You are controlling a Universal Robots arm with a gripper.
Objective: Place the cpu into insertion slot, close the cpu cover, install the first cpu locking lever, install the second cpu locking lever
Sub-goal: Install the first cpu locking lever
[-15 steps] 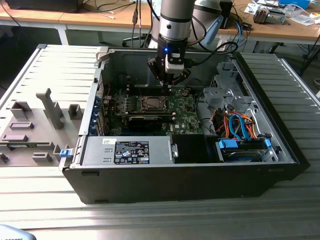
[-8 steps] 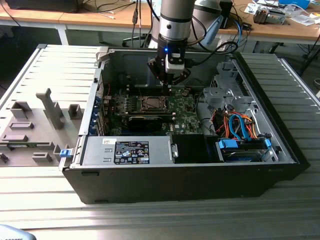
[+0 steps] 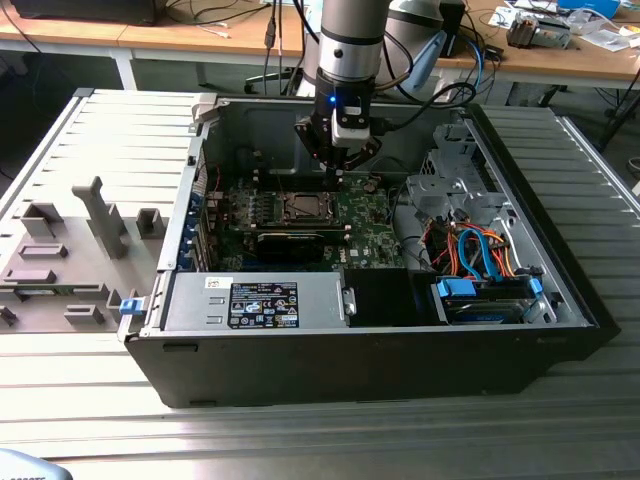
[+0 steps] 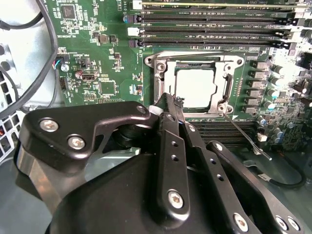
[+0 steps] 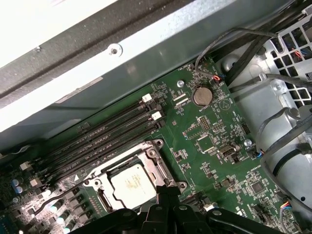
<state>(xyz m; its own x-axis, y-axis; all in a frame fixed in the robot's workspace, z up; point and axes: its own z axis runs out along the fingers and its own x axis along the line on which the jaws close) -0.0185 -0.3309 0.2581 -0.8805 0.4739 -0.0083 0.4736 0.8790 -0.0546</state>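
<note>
The gripper (image 4: 169,103), fingers closed together on nothing, sits at the near edge of the cpu cover (image 4: 160,82); the cpu (image 4: 195,87) lies seated just beyond its tips.

An open black computer case (image 3: 350,365) lies on a ribbed metal table (image 3: 330,445). Along the case's near wall sits a grey power supply (image 3: 262,300) with a dark label. Toward the corner at the exterior view's right, blue and orange cables (image 3: 478,255) run beside a silver drive cage (image 3: 450,185). On the green motherboard (image 5: 214,129), long black memory slots (image 5: 97,146) lie in parallel, and a coin battery (image 5: 201,96) sits near the board's edge. A grey moulded tray (image 3: 60,260) rests at the table's edge on the exterior view's left.
</note>
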